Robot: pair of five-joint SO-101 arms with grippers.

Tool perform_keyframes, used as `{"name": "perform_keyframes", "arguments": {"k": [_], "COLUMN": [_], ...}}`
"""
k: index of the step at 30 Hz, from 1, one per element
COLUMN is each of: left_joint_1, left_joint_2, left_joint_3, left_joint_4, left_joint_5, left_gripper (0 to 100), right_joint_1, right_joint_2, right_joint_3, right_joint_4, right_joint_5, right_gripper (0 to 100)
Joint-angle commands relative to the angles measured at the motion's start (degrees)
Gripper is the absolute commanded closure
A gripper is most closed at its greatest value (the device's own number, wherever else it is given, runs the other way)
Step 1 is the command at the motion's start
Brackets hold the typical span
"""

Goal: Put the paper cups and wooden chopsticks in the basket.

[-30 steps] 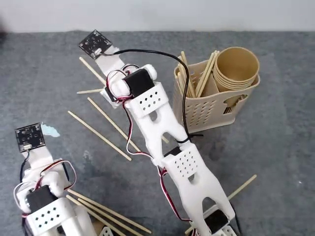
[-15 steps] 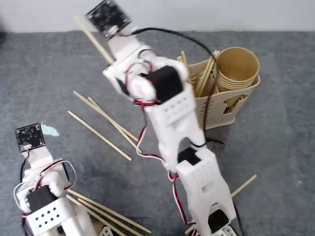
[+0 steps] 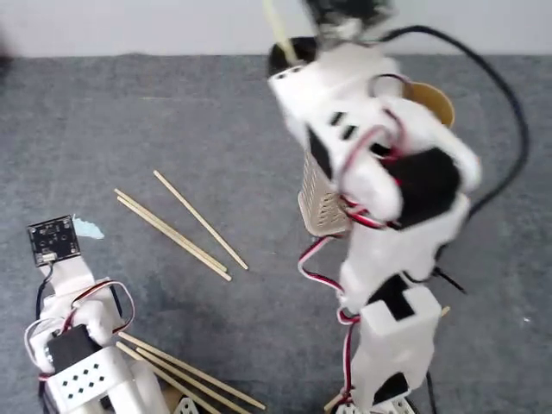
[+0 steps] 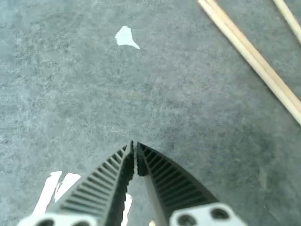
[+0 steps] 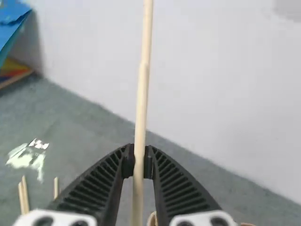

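Observation:
My right gripper [image 5: 138, 157] is shut on a wooden chopstick [image 5: 142, 89] that sticks straight out past its fingertips. In the high view the right arm [image 3: 388, 172] is raised above the beige basket [image 3: 321, 205] and hides most of it, with the held chopstick [image 3: 278, 33] poking out at the top. The rim of the stacked paper cups [image 3: 438, 100] peeks out behind the arm. Three loose chopsticks [image 3: 172, 233] lie on the grey mat left of the basket. My left gripper [image 4: 133, 147] is shut and holds nothing, low over the mat, with two chopsticks [image 4: 249, 54] ahead of it.
The left arm [image 3: 78, 354] sits at the front left corner, with several more chopsticks [image 3: 190, 375] beside its base. A white paper scrap [image 4: 126, 37] lies on the mat. One chopstick end [image 3: 443, 312] shows behind the right arm's base.
The right arm lifted off the mat with a chopstick and swung right, up over the basket. The loose chopsticks on the mat shifted. The left arm stayed still.

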Motion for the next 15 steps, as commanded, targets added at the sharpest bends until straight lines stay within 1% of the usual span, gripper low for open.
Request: {"name": "perform_keyframes", "arguments": {"k": [1,12,15], "left_joint_1": [1.8,1.8,1.8], "left_joint_2": [-0.7,-0.7,-0.7], "left_joint_3": [0.4,0.6,0.6], "left_joint_4": [-1.1,-1.1,-1.1], "left_joint_5": [0.1,0.1,0.1], "left_gripper": [99,99,99], "right_joint_1": [2.1,2.6,2.8], "right_joint_2": [-6.1,-12.9,-14.7], "right_joint_3": [-2.6,-2.1,2.6], "right_joint_4": [1.5,2.8,2.8], "right_joint_5": [-2.4,-2.5,-2.5], "right_gripper": [99.2,99.2,99.2]}}
